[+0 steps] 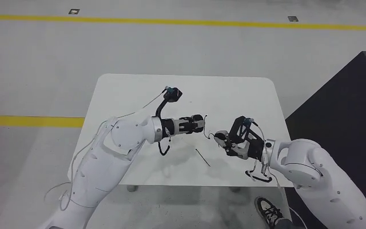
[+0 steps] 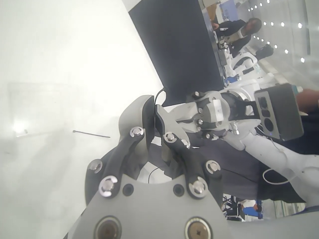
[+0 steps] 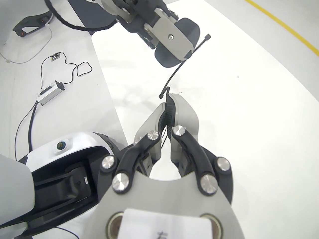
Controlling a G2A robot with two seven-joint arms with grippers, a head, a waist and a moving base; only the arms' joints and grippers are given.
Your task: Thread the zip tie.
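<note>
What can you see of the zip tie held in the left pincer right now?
The zip tie is a thin black plastic-looking strip with a small square head at one end. The left pincer is shut on it near that head, holding it in the air above the white table. It bows gently to a free end right beside the tips of the right pincer; whether they touch is unclear.
</note>
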